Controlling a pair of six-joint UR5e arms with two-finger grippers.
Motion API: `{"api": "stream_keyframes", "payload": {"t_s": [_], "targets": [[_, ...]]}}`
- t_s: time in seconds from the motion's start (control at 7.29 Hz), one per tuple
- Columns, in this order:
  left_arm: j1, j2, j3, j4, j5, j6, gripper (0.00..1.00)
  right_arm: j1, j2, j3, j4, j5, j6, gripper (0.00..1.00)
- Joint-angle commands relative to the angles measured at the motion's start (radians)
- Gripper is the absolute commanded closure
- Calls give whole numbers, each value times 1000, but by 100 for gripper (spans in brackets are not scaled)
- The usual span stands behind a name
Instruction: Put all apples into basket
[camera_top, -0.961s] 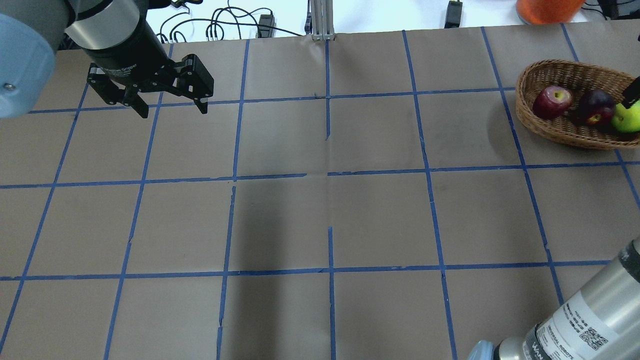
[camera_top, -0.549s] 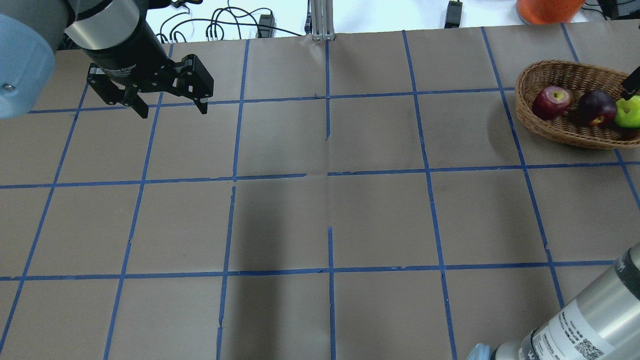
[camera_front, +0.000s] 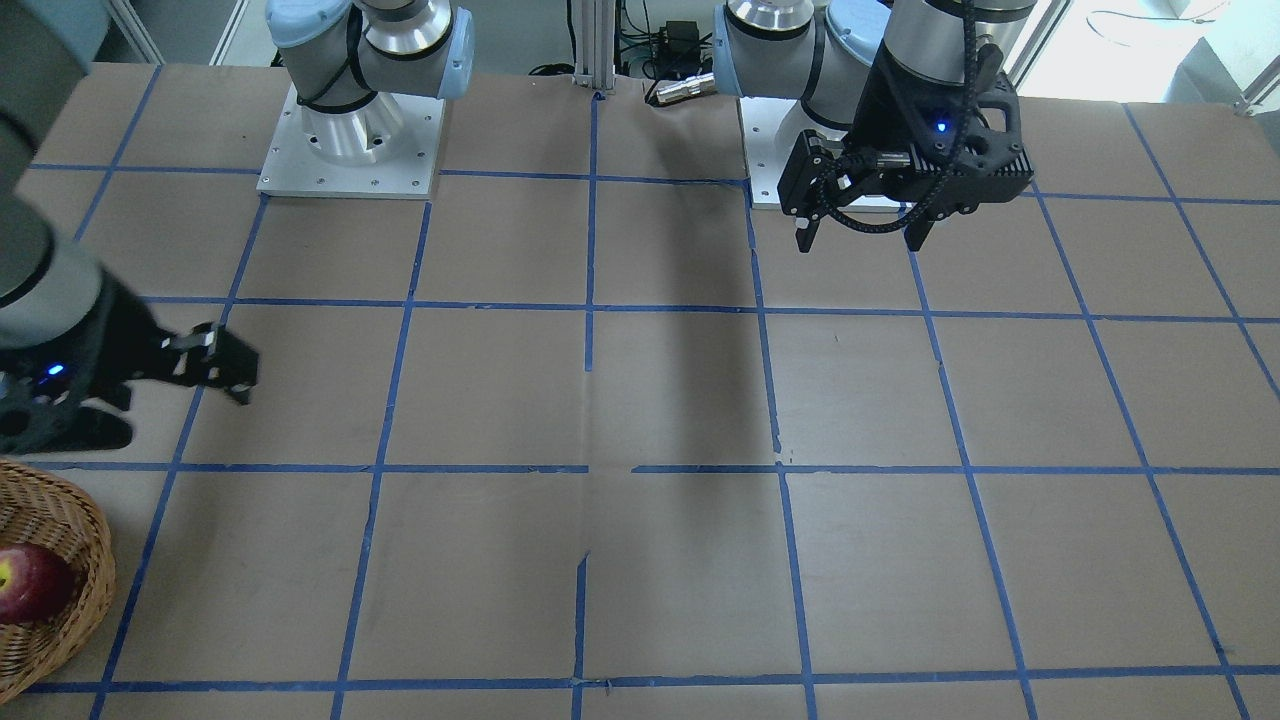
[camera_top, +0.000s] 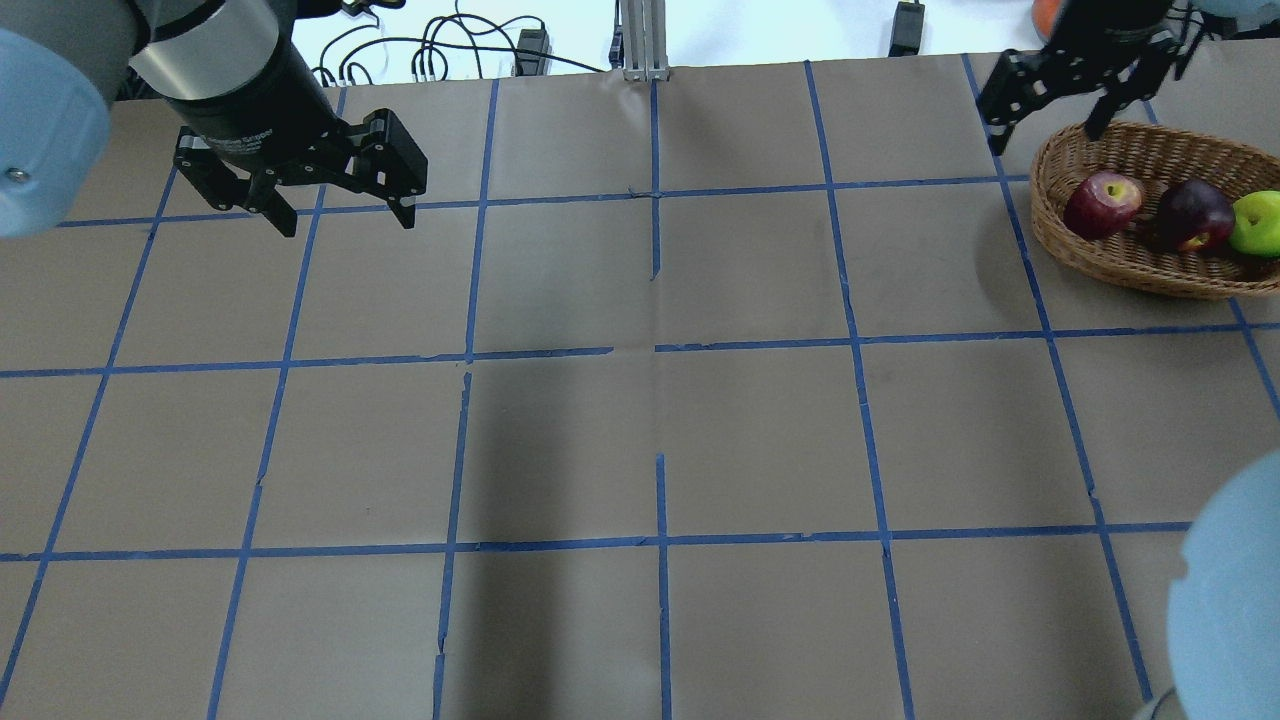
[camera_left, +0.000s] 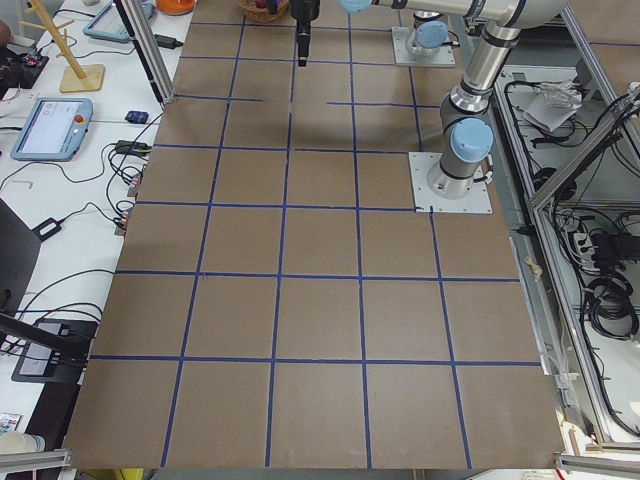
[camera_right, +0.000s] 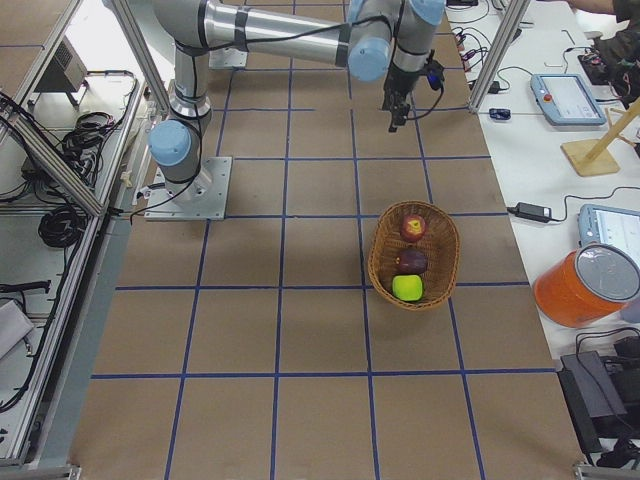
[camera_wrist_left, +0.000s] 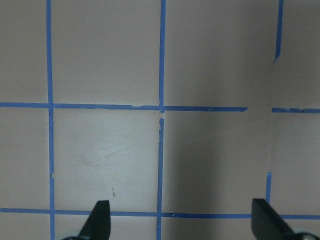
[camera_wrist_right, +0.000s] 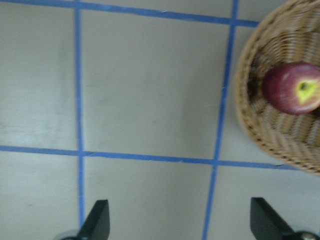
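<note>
The woven basket (camera_top: 1120, 265) stands at the far right of the table. In it lie the red apple (camera_top: 1103, 203), the dark maroon apple (camera_top: 1193, 215) and the yellow-green apple (camera_top: 1258, 223). My right gripper (camera_top: 1045, 138) is open and empty, raised just left of the basket's far rim. In the right wrist view its open fingertips (camera_wrist_right: 100, 222) frame bare table, with the basket (camera_wrist_right: 250, 115) and the red apple (camera_wrist_right: 292, 89) at the right. My left gripper (camera_top: 349, 224) is open and empty over the far left of the table; the left wrist view shows only table between its fingertips (camera_wrist_left: 100, 220).
Brown paper with a blue tape grid (camera_top: 660, 350) covers the table. A metal post (camera_top: 640, 40) and cables stand at the far edge. An orange container (camera_right: 585, 285) sits beyond the basket. The basket also shows in the exterior right view (camera_right: 375, 255).
My right gripper has let go of the yellow-green apple, which now rests in the basket, and has moved up and to the left of the basket. The left arm has not moved.
</note>
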Motion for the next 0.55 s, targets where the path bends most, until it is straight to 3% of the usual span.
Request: {"api": "stream_keyframes", "payload": {"t_s": [0.0,0.14,0.41], "targets": [[0,1,0,0,0,0,0,107,-152,183,-7,52,152,0],[1,0,0,0,0,0,0,111,-156,218,-61,40,136,0],[0,1,0,0,0,0,0,129,-150,108,-39,49,114,0]]}}
